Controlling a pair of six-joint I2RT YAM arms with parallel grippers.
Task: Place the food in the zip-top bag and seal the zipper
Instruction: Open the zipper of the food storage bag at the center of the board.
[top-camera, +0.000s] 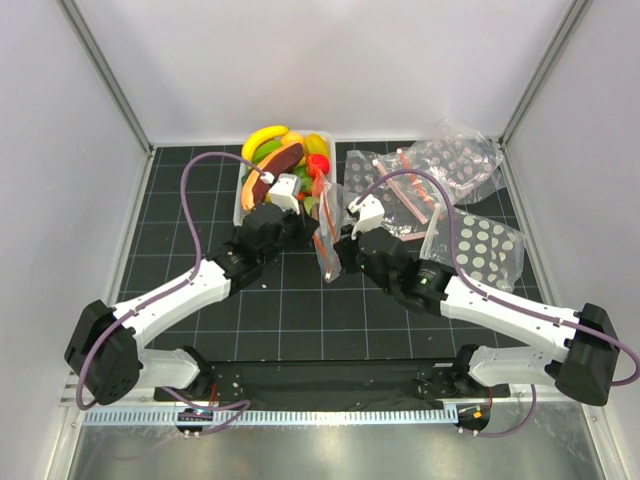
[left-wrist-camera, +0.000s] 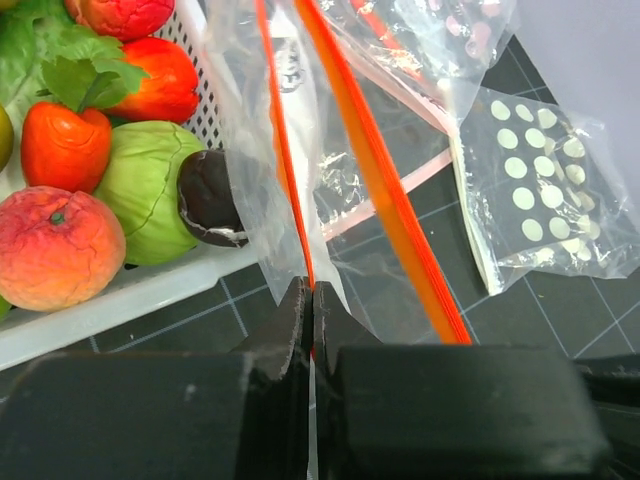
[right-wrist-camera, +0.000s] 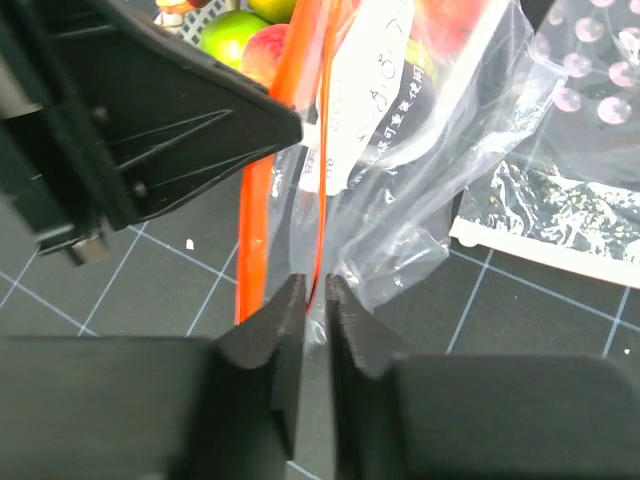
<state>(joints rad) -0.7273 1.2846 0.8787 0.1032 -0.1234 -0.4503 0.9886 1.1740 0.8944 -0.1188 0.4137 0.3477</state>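
Zip-top bag (top-camera: 326, 232): held upright between the two arms, just beside the white tub (top-camera: 243, 205) of food (top-camera: 285, 160). Left jaws clamped on one zipper (left-wrist-camera: 380, 170) lip, right jaws a sliver apart at the other (grip there cannot be told). Handling: draw lips apart evenly, mouth wide before loading

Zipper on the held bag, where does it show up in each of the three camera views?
Top external: zipper at centre, running up and down.
Left wrist: zipper as two orange lines, from bottom centre to the top edge.
Right wrist: zipper as two orange lines, centre-left, up to the top edge.
Shared landmark: food, left of it in top external and left wrist, on both sides of it in right wrist.
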